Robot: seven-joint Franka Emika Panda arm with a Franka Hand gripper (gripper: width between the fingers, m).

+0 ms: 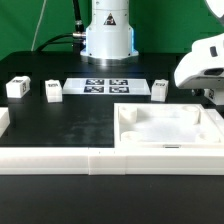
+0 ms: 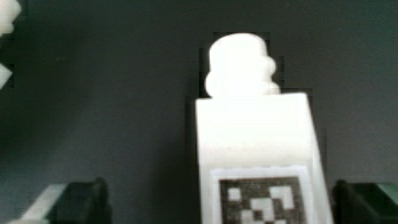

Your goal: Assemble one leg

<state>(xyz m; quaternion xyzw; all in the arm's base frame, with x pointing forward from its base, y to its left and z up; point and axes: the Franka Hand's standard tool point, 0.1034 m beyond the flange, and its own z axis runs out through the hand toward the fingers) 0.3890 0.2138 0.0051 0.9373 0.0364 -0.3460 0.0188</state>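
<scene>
In the wrist view a white leg [image 2: 254, 130] lies lengthwise between my fingers, its rounded threaded tip [image 2: 240, 62] pointing away and its black-and-white tag [image 2: 262, 196] near the jaws. My gripper [image 2: 221, 202] is open, one dark finger [image 2: 71, 202] well off one side of the leg, the other [image 2: 370, 200] close to the other side. In the exterior view my gripper [image 1: 206, 88] hangs low at the right edge and partly hides that leg. Three more legs stand there: two on the left [image 1: 17, 88] [image 1: 52, 91], one [image 1: 160, 90] right of the marker board.
The large white square panel [image 1: 128, 128] with raised rim lies at the front right. A long white rail [image 1: 60, 160] runs along the front edge. The marker board [image 1: 105, 85] lies before the robot base [image 1: 107, 35]. White shapes [image 2: 9, 35] show at the wrist view's edge.
</scene>
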